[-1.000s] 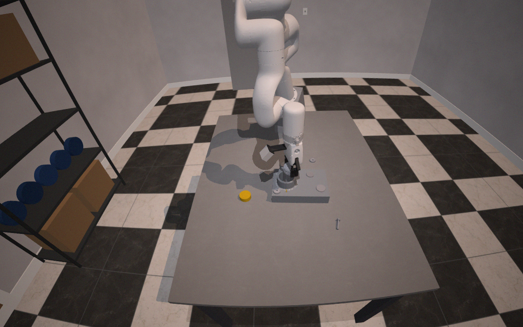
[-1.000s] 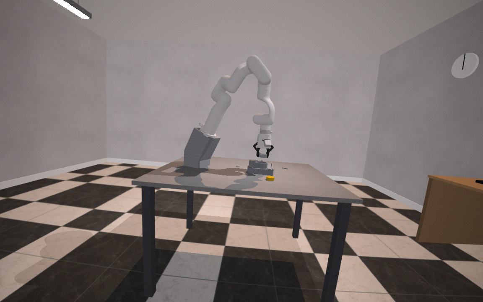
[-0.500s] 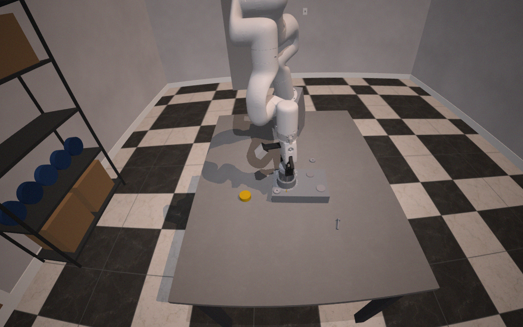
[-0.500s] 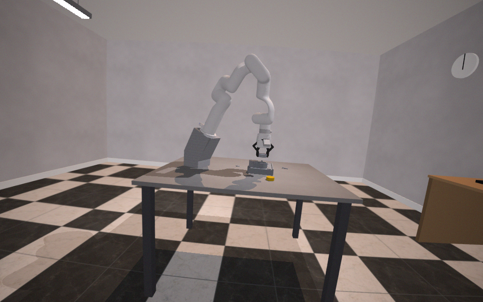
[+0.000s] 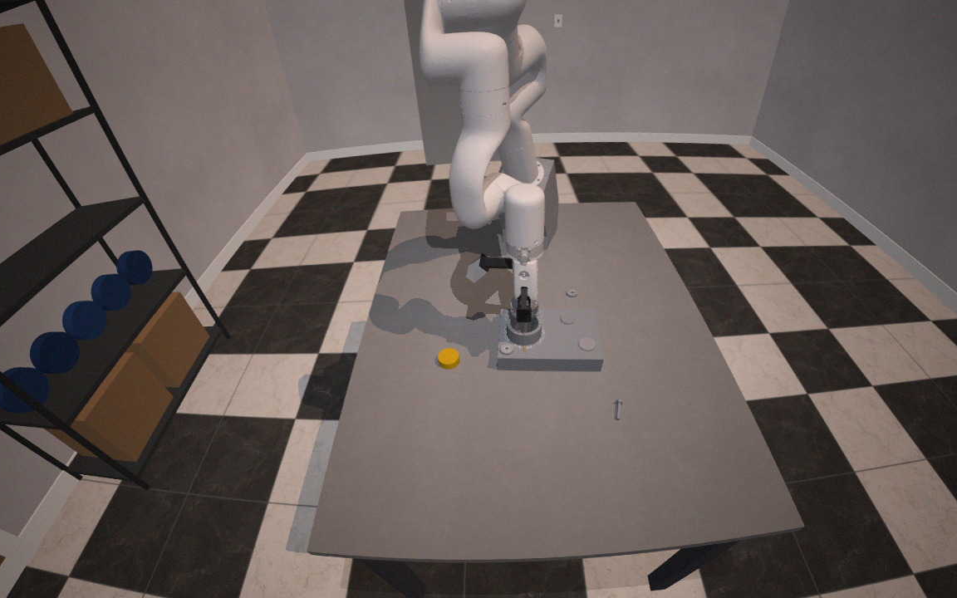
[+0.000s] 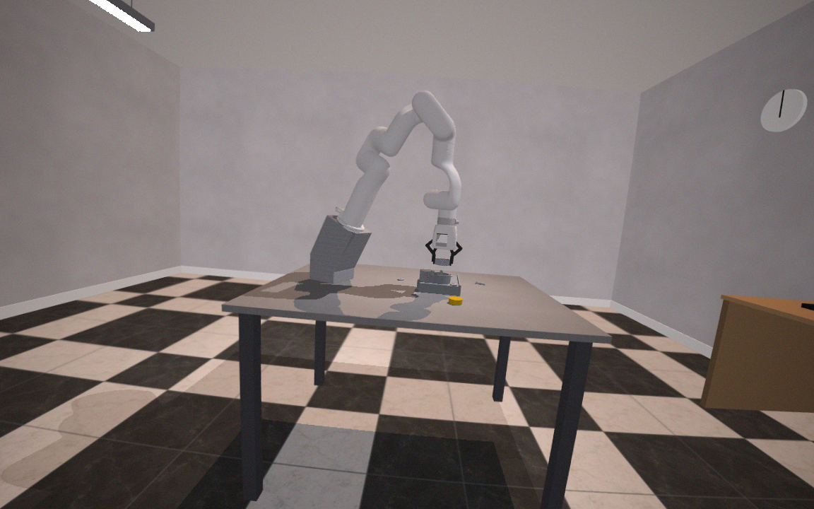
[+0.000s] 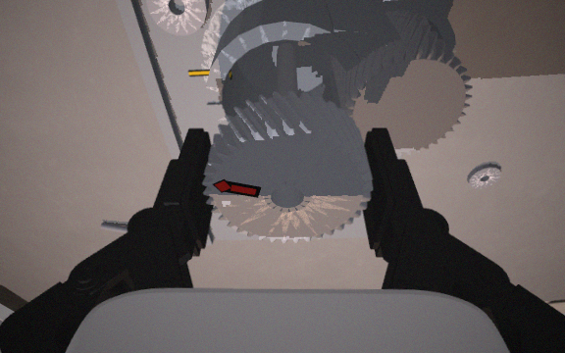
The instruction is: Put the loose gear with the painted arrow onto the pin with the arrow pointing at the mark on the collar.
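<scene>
My gripper (image 7: 287, 154) is shut on the grey gear (image 7: 287, 181), its black fingers pressing on the toothed rim from both sides. The gear's red painted arrow (image 7: 235, 187) points left toward the left finger. In the top and exterior views the gripper (image 5: 523, 312) (image 6: 441, 258) hangs straight down over the left end of the grey timing case (image 5: 550, 340) (image 6: 438, 281), holding the gear a little above it. The collar (image 7: 282, 54) shows just beyond the gear in the wrist view, with the pin (image 7: 286, 61) inside it. A short yellow mark lies to the collar's left.
A yellow puck (image 5: 449, 358) lies on the table left of the case. A small bolt (image 5: 617, 408) lies toward the front right. Flat gears (image 5: 586, 343) sit on the case's right part. A small washer (image 5: 570, 292) lies behind the case. A shelf rack stands far left.
</scene>
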You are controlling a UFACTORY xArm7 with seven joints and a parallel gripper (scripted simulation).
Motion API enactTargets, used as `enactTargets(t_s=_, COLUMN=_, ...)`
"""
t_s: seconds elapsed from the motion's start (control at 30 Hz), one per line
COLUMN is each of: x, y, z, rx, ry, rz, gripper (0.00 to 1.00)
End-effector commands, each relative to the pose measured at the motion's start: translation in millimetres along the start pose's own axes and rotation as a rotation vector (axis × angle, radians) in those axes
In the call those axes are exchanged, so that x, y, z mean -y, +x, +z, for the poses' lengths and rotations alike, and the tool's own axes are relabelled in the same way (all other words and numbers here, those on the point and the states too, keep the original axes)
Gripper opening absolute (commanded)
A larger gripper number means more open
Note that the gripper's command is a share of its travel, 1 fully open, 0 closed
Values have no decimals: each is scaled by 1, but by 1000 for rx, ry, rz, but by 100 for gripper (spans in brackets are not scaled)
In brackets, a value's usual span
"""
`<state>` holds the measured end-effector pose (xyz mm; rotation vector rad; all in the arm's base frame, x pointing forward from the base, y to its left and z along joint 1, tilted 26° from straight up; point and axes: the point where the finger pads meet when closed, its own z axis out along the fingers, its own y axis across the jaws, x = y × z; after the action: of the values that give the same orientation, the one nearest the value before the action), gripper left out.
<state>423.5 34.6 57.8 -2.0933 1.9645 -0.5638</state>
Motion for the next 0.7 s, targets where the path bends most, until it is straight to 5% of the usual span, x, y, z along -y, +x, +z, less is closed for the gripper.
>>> enactTargets(t_s=0.0, x=1, y=0, z=0, rx=-4, ry=14, rz=158, gripper=0)
enactTargets(t_s=0.67, x=1, y=0, z=0, rx=0, ry=15, rz=728, gripper=0)
